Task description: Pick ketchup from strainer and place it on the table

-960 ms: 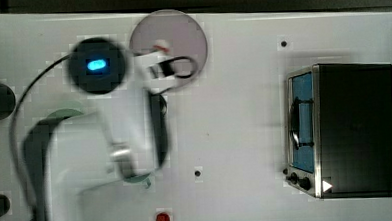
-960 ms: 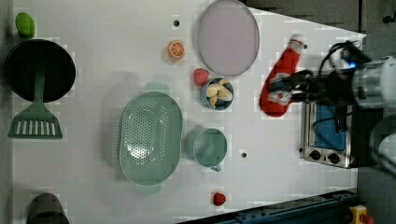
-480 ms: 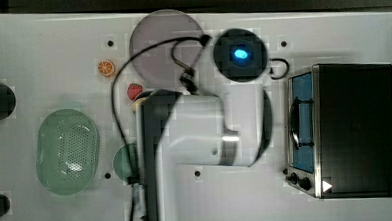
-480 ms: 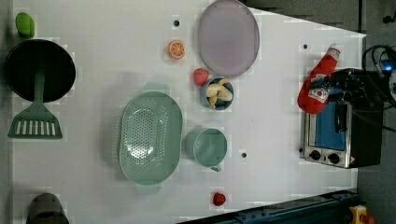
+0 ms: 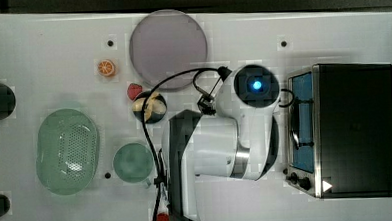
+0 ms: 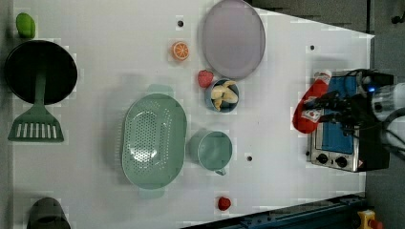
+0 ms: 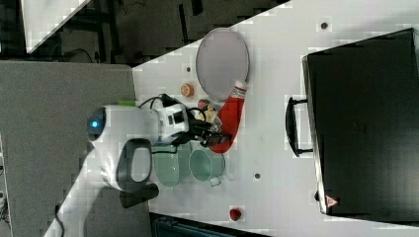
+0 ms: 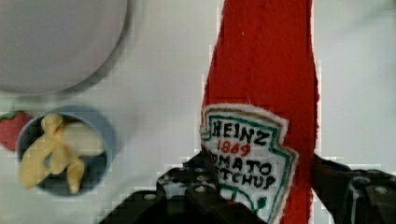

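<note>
The ketchup (image 6: 308,112), a red bottle with a white cap and a Heinz label, hangs in my gripper (image 6: 329,107), which is shut on its lower body. In the wrist view the black fingers (image 8: 196,189) flank the ketchup (image 8: 261,74) at the label. The right view has the ketchup (image 7: 231,116) tilted above the white table (image 7: 276,163), cap towards the grey plate, with the gripper (image 7: 217,136) at its base. The pale green strainer (image 6: 153,140) lies empty far off at the left view's left; it is at the top view's left too (image 5: 68,151). My arm (image 5: 235,134) covers the bottle in the top view.
A toaster oven (image 6: 344,143) stands right beside the held bottle. The grey plate (image 6: 233,38), a blue bowl of banana (image 6: 223,95), a green cup (image 6: 214,150), a strawberry (image 6: 205,78) and an orange slice (image 6: 180,50) lie between bottle and strainer. A black pan (image 6: 40,71) sits at the far left.
My arm has swung across the top view from left to right, uncovering the strainer. The bottle went with it towards the oven, then dropped a little lower in the left view.
</note>
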`<state>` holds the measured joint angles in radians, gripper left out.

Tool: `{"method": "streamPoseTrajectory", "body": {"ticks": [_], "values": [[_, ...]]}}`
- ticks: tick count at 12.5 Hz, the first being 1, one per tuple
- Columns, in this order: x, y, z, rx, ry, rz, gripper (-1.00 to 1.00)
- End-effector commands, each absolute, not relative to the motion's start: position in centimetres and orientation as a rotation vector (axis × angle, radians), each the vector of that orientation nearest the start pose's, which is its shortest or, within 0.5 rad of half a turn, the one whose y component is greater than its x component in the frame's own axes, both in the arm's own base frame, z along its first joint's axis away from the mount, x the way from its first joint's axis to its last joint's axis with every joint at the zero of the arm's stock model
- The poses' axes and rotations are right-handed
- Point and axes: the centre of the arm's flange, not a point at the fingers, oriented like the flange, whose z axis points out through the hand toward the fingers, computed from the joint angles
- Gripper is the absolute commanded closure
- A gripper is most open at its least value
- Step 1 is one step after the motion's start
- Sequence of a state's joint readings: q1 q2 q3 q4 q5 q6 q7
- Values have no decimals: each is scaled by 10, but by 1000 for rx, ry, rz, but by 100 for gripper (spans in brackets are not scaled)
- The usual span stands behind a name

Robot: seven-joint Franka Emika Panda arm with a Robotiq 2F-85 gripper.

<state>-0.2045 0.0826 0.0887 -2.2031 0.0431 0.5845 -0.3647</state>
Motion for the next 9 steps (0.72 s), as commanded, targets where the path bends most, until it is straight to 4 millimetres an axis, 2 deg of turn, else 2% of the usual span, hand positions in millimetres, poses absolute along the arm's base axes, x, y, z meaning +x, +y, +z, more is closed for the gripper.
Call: {"method": "streamPoseTrajectory", "body": {"ticks": [1,4,5,6,8,9], "values": [[518,-38,294,-3044,718,202,-22],[514,-41,252,-3039,728,218,-22],[513,-42,241,-3037,732,227,-29],[515,-43,235,-3035,734,223,-50],[515,-44,238,-3034,737,217,-93],[516,-44,246,-3035,737,214,-100]]}}
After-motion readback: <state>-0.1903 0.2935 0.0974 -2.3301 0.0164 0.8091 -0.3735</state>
